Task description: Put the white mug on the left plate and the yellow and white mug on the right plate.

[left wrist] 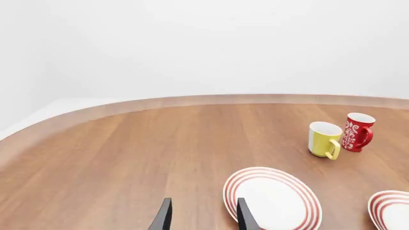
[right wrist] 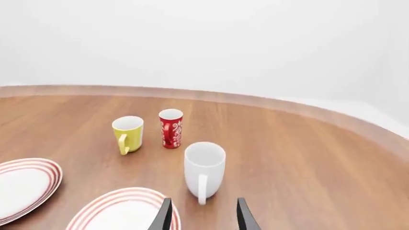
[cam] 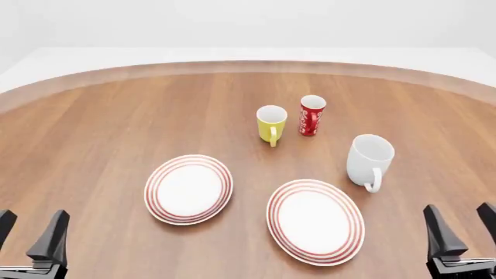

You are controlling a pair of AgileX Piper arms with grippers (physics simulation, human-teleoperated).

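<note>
The large white mug (cam: 370,160) stands upright right of centre, handle toward me; it also shows in the right wrist view (right wrist: 204,170). The small yellow and white mug (cam: 271,124) stands further back; it shows in both wrist views (left wrist: 324,139) (right wrist: 128,133). The left plate (cam: 188,188) and right plate (cam: 315,220) lie flat and bare; the wrist views show them too (left wrist: 271,199) (right wrist: 118,211). My left gripper (cam: 29,233) is open and empty at the near left corner. My right gripper (cam: 463,228) is open and empty at the near right corner.
A slim red-and-white patterned mug (cam: 312,115) stands just right of the yellow mug, almost touching it. The round wooden table's (cam: 93,128) curved far edge runs across the back. A white wall lies beyond.
</note>
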